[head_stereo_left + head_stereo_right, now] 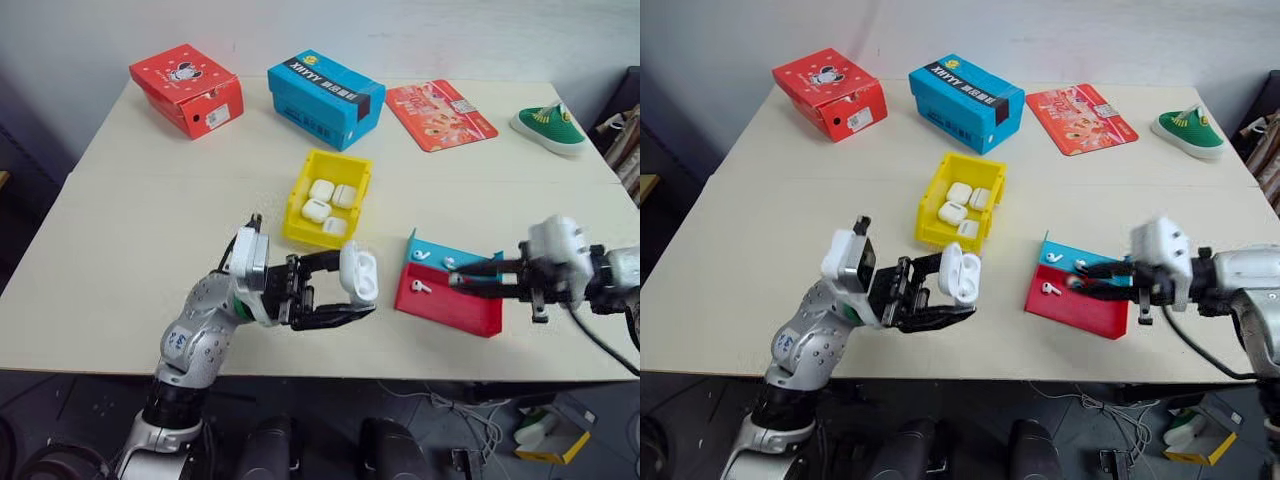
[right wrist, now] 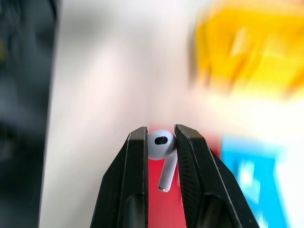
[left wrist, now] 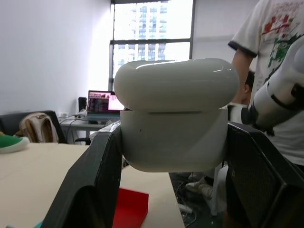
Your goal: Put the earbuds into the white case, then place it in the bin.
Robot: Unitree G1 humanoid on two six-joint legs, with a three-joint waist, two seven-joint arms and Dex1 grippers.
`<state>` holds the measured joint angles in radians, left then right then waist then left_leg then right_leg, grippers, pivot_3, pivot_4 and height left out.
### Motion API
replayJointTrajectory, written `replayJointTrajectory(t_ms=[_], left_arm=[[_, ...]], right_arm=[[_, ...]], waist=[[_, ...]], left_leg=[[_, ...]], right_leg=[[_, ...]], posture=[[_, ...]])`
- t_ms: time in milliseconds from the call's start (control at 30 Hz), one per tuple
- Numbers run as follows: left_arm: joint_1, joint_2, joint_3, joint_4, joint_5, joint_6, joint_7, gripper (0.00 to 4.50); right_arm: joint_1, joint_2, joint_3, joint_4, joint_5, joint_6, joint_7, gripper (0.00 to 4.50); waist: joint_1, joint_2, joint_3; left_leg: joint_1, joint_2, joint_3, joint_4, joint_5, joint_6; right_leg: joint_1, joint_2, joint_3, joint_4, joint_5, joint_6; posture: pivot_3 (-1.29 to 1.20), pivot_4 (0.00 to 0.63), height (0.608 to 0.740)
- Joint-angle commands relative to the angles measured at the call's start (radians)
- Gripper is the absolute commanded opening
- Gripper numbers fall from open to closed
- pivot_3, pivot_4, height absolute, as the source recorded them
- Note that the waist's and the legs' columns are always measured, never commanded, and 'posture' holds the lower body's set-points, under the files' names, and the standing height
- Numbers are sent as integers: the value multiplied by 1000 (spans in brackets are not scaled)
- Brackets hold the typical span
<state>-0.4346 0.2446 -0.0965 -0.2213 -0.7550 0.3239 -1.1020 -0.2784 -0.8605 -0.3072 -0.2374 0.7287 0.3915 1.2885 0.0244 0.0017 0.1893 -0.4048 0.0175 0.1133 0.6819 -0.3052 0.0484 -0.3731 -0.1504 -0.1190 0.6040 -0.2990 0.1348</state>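
While the head views show the left gripper [image 1: 352,300] clamped on a glossy white pebble-shaped case [image 1: 359,274] near the small yellow plastic bin [image 1: 300,190], nothing is loaded yet. Right wrist view: right gripper [image 2: 160,142] pinches one tiny white earbud [image 2: 161,151] (insertion and binning remain).

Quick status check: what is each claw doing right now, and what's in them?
Left claw: shut on the white case, held above the table.
Right claw: shut on an earbud, beside the red and blue tray.
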Motion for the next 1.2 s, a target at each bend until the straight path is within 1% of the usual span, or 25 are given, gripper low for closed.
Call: replayJointTrajectory(t_ms=[33, 67, 133, 200, 333, 467, 667, 1033, 1200], left_arm=[[-70, 37, 14, 8, -163, 206, -13, 2800], [-91, 40, 22, 19, -194, 247, -11, 2800], [-128, 36, 35, 46, -206, 261, -18, 2800], [-156, 28, 44, 62, -204, 260, -29, 2800], [-189, 21, 52, 75, -208, 279, -35, 2800], [-200, 15, 48, 78, -195, 285, -43, 2800], [-190, 2, 49, 64, -183, 284, -32, 2800], [-172, -9, 53, 45, -172, 263, -11, 2800], [-166, -18, 50, 40, -153, 235, -17, 2800]], right_arm=[[-24, 107, -94, -126, 234, 100, -236, 430], [-40, 170, -111, -156, 329, 119, -356, 430], [-54, 282, -108, -235, 382, 92, -494, 430], [-45, 338, -77, -305, 359, 63, -535, 430], [-59, 404, -7, -386, 318, 21, -592, 430], [-70, 405, 82, -432, 273, 1, -557, 430], [-76, 410, 150, -431, 234, -27, -540, 430], [-68, 404, 188, -386, 220, -35, -503, 430], [-42, 387, 199, -366, 186, -33, -473, 430]], waist=[[-1, 0, 0], [-2, 0, 0], [-4, 0, 0], [-4, 0, 0], [-2, 0, 0], [-2, 0, 0], [-4, 0, 0], [-3, 0, 0], [-3, 0, 0]], left_leg=[[0, 0, 0, 0, 0, 0], [0, 0, -1, 0, 0, 0], [0, 0, -1, 0, 1, -1], [0, 0, -1, -1, 1, -1], [-1, -1, 0, -2, 0, -1], [-1, -2, 1, -2, 0, 0], [-1, -2, 1, -2, 0, 0], [-1, -1, 1, -2, 0, 0], [-1, -1, 1, -2, 0, 0]], right_leg=[[0, 0, 0, 1, 0, 0], [0, 0, 0, 2, 0, 0], [-1, 1, 0, 5, 0, 0], [-2, 1, 0, 6, 0, 0], [-3, 1, 1, 6, 0, 0], [-3, 1, 1, 6, 0, 0], [-3, 1, 1, 6, 0, 0], [-3, 1, 2, 6, 0, 0], [-3, 1, 2, 6, 0, 0]], posture=[[0, 150, 740], [0, 150, 740], [0, 150, 740], [0, 150, 740], [0, 150, 740], [0, 150, 740], [0, 150, 740], [0, 150, 740], [0, 150, 740]])
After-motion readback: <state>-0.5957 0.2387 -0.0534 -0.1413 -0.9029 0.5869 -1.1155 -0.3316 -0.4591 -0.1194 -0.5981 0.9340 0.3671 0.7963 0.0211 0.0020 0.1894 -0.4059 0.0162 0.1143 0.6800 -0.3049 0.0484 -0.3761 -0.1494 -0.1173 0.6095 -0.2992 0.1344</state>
